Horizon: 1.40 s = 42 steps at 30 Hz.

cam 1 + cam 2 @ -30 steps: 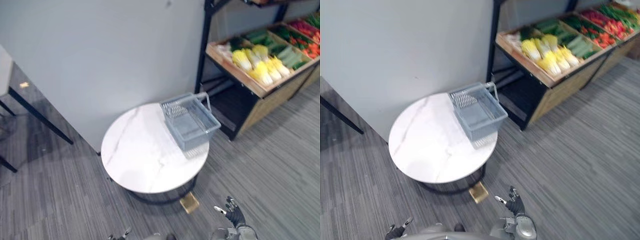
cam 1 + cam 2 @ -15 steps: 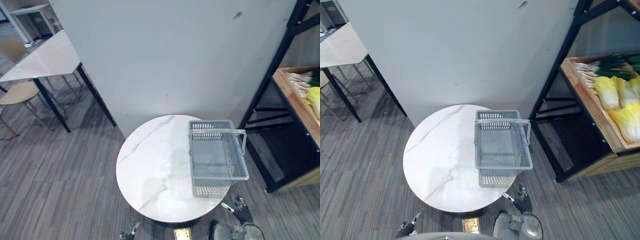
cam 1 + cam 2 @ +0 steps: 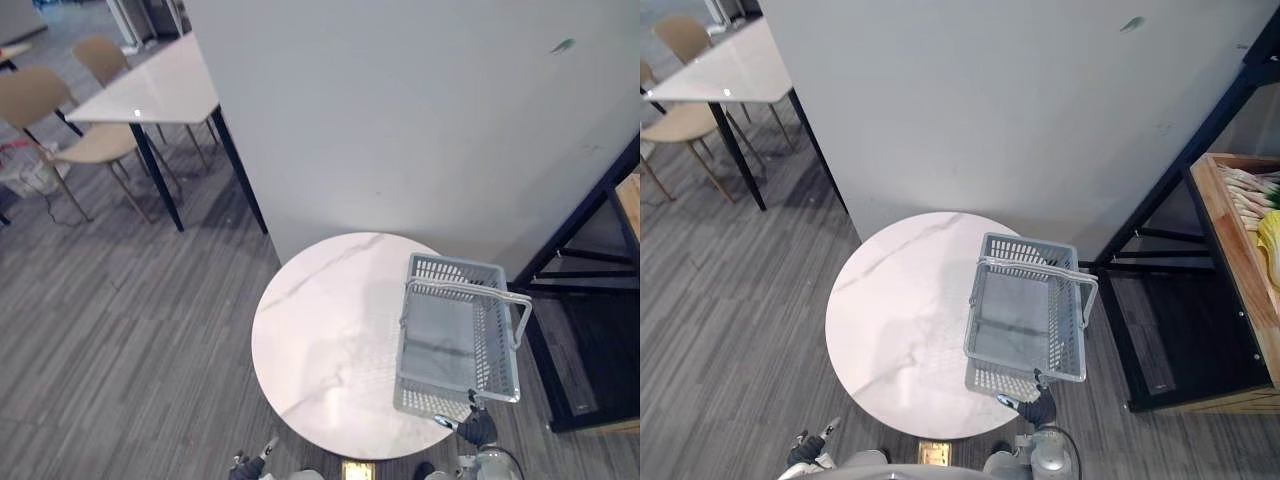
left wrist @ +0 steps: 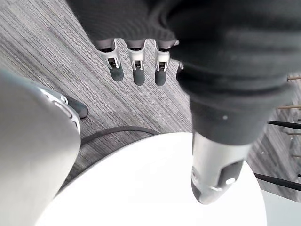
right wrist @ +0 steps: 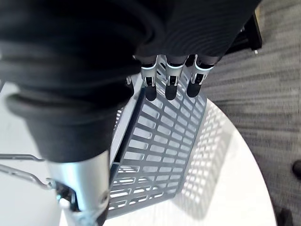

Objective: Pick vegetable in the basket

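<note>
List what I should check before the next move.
1. Basket upright on the round table: ok.
2. Basket has room: ok, it is empty.
3. Right hand free: ok, fingers straight, holding nothing, by the basket's near wall.
4. Left hand free: ok, fingers straight, above the floor by the table's edge.
5. Vegetables within reach: probably not ok; they lie well off to the right of the basket, apart from both hands.

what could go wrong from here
1. The empty basket sits at the round table's right edge, with the right hand close by its near corner; a bump could knock it off.
2. The vegetables lie far right in a crate, so reaching them may need a turn.
</note>
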### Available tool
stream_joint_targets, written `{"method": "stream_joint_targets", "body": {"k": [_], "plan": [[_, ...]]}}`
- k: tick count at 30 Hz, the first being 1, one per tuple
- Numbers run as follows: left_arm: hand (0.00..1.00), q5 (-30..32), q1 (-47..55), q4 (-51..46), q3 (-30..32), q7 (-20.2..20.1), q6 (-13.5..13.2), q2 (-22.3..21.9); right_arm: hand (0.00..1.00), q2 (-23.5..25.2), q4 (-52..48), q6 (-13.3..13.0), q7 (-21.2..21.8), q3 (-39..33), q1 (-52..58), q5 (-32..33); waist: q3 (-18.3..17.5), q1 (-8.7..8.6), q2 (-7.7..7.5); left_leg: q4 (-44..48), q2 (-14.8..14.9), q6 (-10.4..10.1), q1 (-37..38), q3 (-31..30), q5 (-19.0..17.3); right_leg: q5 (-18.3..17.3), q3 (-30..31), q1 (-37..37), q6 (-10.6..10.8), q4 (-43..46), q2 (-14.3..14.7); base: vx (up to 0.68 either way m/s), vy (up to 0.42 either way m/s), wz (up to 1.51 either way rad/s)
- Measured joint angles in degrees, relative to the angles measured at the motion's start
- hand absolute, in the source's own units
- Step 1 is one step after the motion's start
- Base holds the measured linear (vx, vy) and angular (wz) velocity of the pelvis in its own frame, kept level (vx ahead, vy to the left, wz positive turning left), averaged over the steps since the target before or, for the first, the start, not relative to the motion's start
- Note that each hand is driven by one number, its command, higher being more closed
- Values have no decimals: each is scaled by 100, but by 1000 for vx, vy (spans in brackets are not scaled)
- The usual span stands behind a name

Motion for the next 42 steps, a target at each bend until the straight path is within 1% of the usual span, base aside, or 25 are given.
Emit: {"method": "stream_joint_targets", "body": {"k": [1, 3, 4, 6, 7, 8, 10, 11, 14, 15, 17, 19, 20, 22, 23, 24, 25, 26, 29, 31, 32, 35, 39, 41, 42], "plan": [[0, 7, 8, 22, -2, -1, 16, 54, 0, -23, -90, 24, -99, -92, 13, -106, 23, -5, 23, -17, -38, 13, -8, 8, 10, 15, 4, -10, 22, -21, -24, -61, 80, -3], [0, 107, 82, 62, -63, -20, 133, 117, 0, -225, -445, 140, -362, -356, 41, -252, 14, -27, -13, -110, -126, 72, 4, 31, 49, 41, 45, -22, 63, -43, -100, -66, 62, -8], [0, 178, 107, 58, -159, -80, 169, 150, 0, -484, -707, 237, -507, -632, 17, -315, 29, -25, 37, -213, -191, 124, -21, 82, 87, 69, 128, -138, 108, -43, -140, -83, 53, -15], [0, 173, 113, 57, -206, -145, 187, 174, 0, -699, -862, 301, -594, -883, -79, -319, 30, -24, 74, -289, -232, 166, -83, 149, 156, 116, 224, -319, 107, -44, -159, -55, 29, -19], [0, 172, 114, 59, -218, -193, 207, 203, 0, -839, -1021, 399, -614, -1088, -145, -319, 82, -30, 89, -387, -251, 168, -131, 177, 233, 166, 272, -423, 106, -69, -155, -46, -6, -13], [0, 171, 111, 57, -219, -224, 209, 222, 0, -892, -1081, 442, -615, -1161, -166, -329, 114, -52, 45, -410, -247, 158, -188, 174, 249, 167, 281, -479, 106, -64, -145, -27, -17, -8], [0, 171, 93, 48, -220, -241, 214, 256, 0, -902, -1189, 554, -597, -1265, -164, -352, 150, -69, 60, -447, -236, 132, -185, 176, 261, 167, 299, -498, 105, -65, -122, -14, -27, -3], [0, 171, 77, 47, -220, -242, 244, 276, 0, -904, -1235, 724, -551, -1313, -165, -348, 196, -101, 4, -458, -218, 120, -207, 186, 258, 165, 317, -529, 106, -68, -100, -6, -20, -6], [0, 150, 35, -46, -219, -243, 264, 311, 0, -900, -1242, 1048, -429, -1466, -151, -350, 279, -103, -86, -453, -210, 117, -288, 207, 254, 167, 354, -651, 103, -64, -91, 38, -6, -5], [0, 151, 37, -73, -218, -244, 268, 323, 0, -899, -1242, 1084, -436, -1533, -139, -357, 285, -99, -98, -451, -210, 126, -298, 218, 259, 168, 365, -668, 102, -61, -89, 74, 0, -5], [0, 157, 50, -169, -215, -242, 328, 406, 0, -941, -1336, 1163, -544, -1808, -124, -362, 309, -92, -124, -435, -209, 126, -321, 247, 220, 170, 415, -679, 97, -55, -82, 70, 4, -8], [0, 159, 49, -261, -212, -240, 336, 473, 0, -1061, -1712, 1234, -690, -1898, -126, -533, 355, -102, -131, -360, -207, 133, -385, 259, 162, 170, 445, -704, 97, -53, -84, 45, 10, -8], [0, 156, 52, -368, -213, -238, 340, 511, 0, -1212, -2086, 1262, -825, -1934, -150, -691, 405, -101, -141, -303, -207, 141, -421, 276, 115, 172, 477, -742, 96, -34, -89, 46, 16, -8], [0, 125, 49, -457, -216, -236, 356, 544, 0, -1574, -2719, 1338, -1052, -1913, -331, -1028, 451, -102, -164, -242, -216, 140, -528, 292, 80, 180, 567, -881, 84, 39, -102, 40, 16, -9], [0, 118, 47, -467, -221, -234, 368, 559, 0, -1670, -2900, 1371, -1102, -1901, -425, -1084, 481, -107, -174, -236, -218, 140, -546, 290, 79, 183, 578, -897, 80, 38, -102, 31, 8, -1], [0, 111, 43, -529, -233, -227, 377, 591, 0, -1922, -3229, 1497, -1198, -1808, -732, -1291, 537, -154, -206, -213, -219, 142, -576, 269, 78, 213, 593, -952, 42, 38, -102, 34, 7, 3], [0, 109, 44, -542, -265, -220, 377, 605, 0, -2038, -3295, 1522, -1247, -1729, -866, -1391, 557, -162, -222, -202, -221, 143, -600, 263, 79, 218, 616, -973, 37, 38, -102, 27, 5, 4], [0, 109, 43, -573, -370, -221, 380, 644, 0, -2252, -3390, 1542, -1272, -1594, -1127, -1648, 618, -159, -244, -147, -217, 150, -660, 249, 74, 236, 626, -1005, 15, 39, -103, 8, 1, 3], [0, 105, 36, -583, -501, -218, 377, 646, 0, -2776, -3570, 1549, -1294, -1147, -1652, -2208, 693, -142, -221, -56, -210, 163, -831, 175, 62, 315, 643, -1097, -12, 34, -107, -26, 6, 9], [0, 97, 36, -580, -571, -218, 377, 641, 0, -2947, -3667, 1532, -1288, -974, -1914, -2354, 774, -119, -226, -30, -217, 164, -875, 144, 64, 336, 642, -1111, 7, 24, -117, -39, 3, 5], [0, 90, 44, -570, -608, -217, 378, 625, 0, -3020, -3686, 1516, -1275, -871, -2073, -2363, 796, -78, -218, -17, -217, 165, -898, 149, 64, 370, 650, -1138, -2, 12, -116, -47, 2, -1], [0, -100, 37, -578, -651, -220, 373, 617, 0, -3178, -3692, 1486, -1063, -662, -2360, -2376, 803, -15, -217, 50, -236, 191, -1101, 122, 82, 459, 650, -1283, 1, -33, -132, -55, 7, 1], [0, -101, 32, -575, -667, -237, 373, 582, 0, -3386, -3692, 1436, -614, -192, -2561, -2418, 880, -17, -204, 79, -289, 246, -1178, 63, 122, 526, 629, -1282, 21, -109, -175, -52, 14, 6], [0, -98, 32, -575, -669, -254, 371, 560, 0, -3555, -3649, 1348, -319, 106, -2631, -2575, 903, -16, -201, 84, -320, 266, -1204, 18, 148, 532, 607, -1281, 29, -114, -204, -50, 15, 10], [0, -97, 34, -575, -672, -261, 371, 560, 0, -3597, -3646, 1329, -247, 165, -2648, -2577, 904, -16, -198, 83, -328, 270, -1213, 7, 156, 533, 600, -1281, 31, -116, -211, -49, 16, 9]]}}
